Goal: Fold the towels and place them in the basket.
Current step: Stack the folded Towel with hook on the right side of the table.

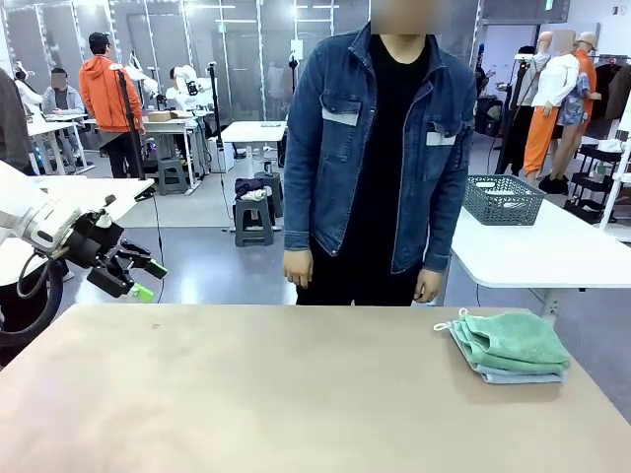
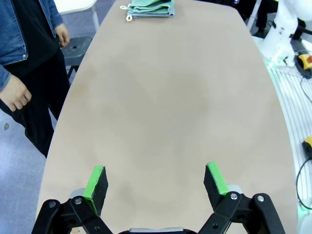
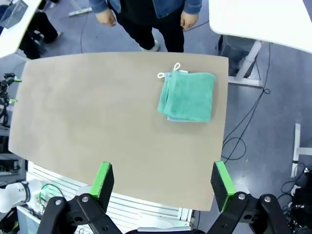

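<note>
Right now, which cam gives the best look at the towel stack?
Right wrist view: it looks straight down on the towels, showing the full outline, green on top, blue-grey edge beneath. The front view shows them side-on at the table's right edge. The left wrist view shows them small and far.

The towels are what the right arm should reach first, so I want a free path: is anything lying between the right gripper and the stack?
Nothing visible. The right gripper, jaws open, hangs above the table, and the towels, green on pale blue-grey, lie alone near the table's far right corner with bare tabletop around them.
</note>
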Motion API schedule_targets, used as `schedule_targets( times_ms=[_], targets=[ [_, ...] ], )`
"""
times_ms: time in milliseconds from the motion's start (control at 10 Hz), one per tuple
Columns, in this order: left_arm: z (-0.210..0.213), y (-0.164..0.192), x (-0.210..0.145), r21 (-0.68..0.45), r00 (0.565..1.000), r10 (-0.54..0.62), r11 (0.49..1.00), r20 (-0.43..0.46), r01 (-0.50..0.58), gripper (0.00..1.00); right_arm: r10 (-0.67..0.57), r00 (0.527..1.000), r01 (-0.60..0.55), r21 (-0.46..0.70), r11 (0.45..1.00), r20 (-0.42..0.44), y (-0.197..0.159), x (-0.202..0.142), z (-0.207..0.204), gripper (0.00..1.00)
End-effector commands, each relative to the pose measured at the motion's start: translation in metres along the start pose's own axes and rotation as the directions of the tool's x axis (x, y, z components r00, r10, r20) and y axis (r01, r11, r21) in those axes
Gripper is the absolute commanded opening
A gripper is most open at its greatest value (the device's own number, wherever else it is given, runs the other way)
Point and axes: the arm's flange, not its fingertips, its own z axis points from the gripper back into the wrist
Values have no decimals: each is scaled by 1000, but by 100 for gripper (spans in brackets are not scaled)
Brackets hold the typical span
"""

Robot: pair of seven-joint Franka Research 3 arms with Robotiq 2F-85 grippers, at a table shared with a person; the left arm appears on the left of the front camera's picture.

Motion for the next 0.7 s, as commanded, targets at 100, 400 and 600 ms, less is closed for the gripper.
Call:
schedule_targets(
  times_ms=[100,400,600],
  targets=[
    [0,0,0,-2,1000,2,1000,-3,-2,100,-4,1000,4,8,1000,11,0,6,7,100],
    [0,0,0,-2,1000,2,1000,-3,-2,100,-4,1000,4,8,1000,11,0,6,7,100],
    [0,0,0,-2,1000,2,1000,-3,-2,100,-4,1000,4,8,1000,11,0,6,7,100]
  ],
)
